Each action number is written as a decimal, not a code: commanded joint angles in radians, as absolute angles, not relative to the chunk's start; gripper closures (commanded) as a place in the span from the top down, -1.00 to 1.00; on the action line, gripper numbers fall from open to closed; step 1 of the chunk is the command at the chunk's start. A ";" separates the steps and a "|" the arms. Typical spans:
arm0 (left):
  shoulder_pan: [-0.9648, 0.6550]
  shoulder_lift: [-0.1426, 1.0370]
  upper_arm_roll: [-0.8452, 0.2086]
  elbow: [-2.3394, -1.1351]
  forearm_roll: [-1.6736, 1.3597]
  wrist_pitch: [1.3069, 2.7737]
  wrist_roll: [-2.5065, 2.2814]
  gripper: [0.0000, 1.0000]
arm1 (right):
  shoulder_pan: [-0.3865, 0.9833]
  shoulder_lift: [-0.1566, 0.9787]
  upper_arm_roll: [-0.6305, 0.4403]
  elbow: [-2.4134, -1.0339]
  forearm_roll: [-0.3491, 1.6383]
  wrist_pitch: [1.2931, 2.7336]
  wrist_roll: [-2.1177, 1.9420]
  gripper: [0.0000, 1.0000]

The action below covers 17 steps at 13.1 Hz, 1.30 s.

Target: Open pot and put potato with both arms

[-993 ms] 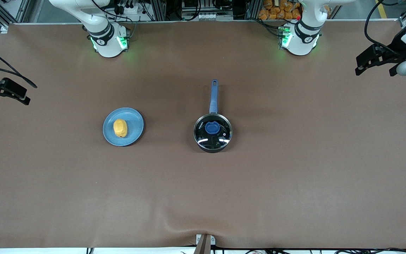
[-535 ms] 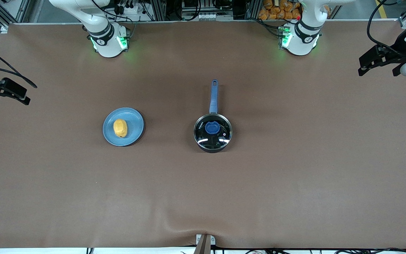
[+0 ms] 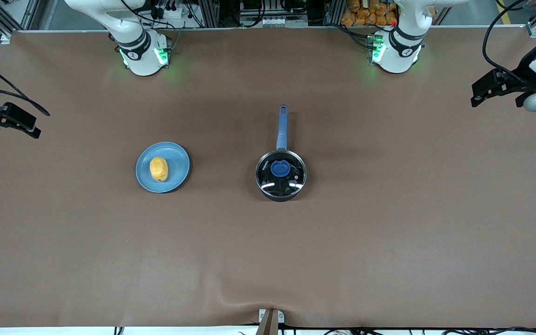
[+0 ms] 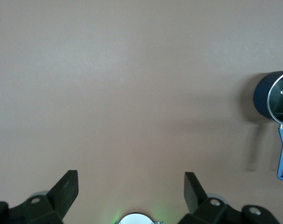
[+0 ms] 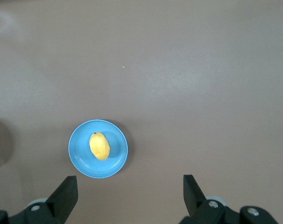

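While the lid sits on the pot, my left pincer and right pincer hang spread, empty, well apart from pot and potato; unlidding comes next.

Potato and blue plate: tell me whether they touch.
Touching. The right wrist view shows the potato lying directly on the blue plate, no gap between them; the front view agrees.

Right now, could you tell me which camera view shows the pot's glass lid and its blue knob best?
The front view: the whole glass lid sits shut on the pot, its blue knob plain at the centre. The left wrist view catches only part of the lid, cut off at the picture's edge, with no knob visible. The right wrist view shows none of the lid.
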State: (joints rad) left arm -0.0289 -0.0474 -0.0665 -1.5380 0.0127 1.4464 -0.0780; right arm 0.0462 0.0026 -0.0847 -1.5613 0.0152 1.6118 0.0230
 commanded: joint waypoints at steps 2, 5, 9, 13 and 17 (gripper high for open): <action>-0.003 -0.043 -0.072 -1.528 0.041 1.434 -0.064 1.00 | 0.051 -0.017 -0.084 -1.566 0.017 1.608 0.028 1.00; -0.002 -0.043 -0.072 -1.528 0.041 1.436 -0.063 1.00 | 0.051 -0.017 -0.084 -1.566 0.017 1.609 0.028 1.00; -0.005 -0.031 -0.075 -1.525 0.035 1.454 -0.069 1.00 | 0.051 -0.017 -0.084 -1.566 0.017 1.609 0.028 1.00; -0.011 -0.020 -0.080 -1.522 0.032 1.454 -0.084 1.00 | 0.051 -0.017 -0.084 -1.566 0.017 1.611 0.028 1.00; -0.015 -0.006 -0.086 -1.519 0.031 1.454 -0.086 1.00 | 0.051 -0.017 -0.084 -1.566 0.017 1.609 0.028 1.00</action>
